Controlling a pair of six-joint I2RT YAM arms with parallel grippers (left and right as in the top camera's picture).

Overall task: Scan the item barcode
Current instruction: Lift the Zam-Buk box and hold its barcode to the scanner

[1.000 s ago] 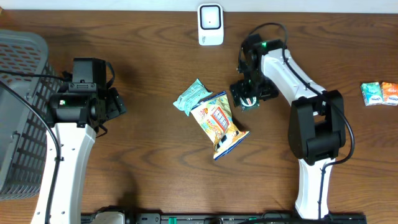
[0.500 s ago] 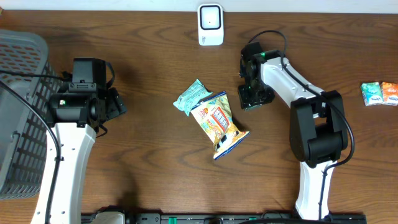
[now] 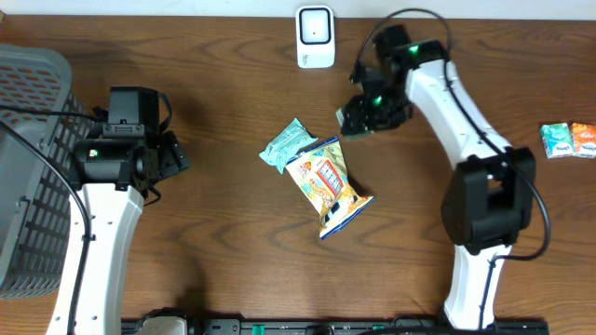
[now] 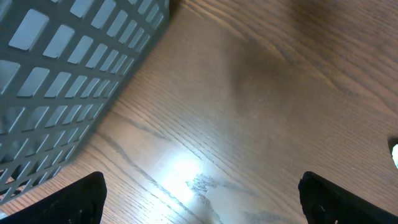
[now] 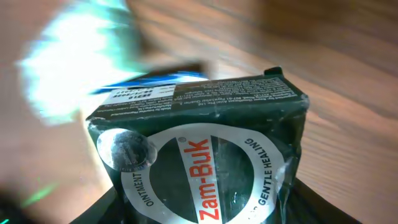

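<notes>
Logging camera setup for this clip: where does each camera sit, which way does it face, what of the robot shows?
Overhead: fixed above, looking straight down on the table; both arms, basket, white scanner.
Left wrist: on the left arm, facing down at wood and basket wall; fingertips of the open left pincer in the lower corners.
Right wrist: on the right arm, close on the Zam-Buk box in the right pincer.
Shared: overhead and left wrist both show the basket.

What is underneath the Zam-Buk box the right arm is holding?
Wood table shows around the Zam-Buk box, with a blurred teal packet past its far edge. The patch directly beneath is covered by the box.
</notes>
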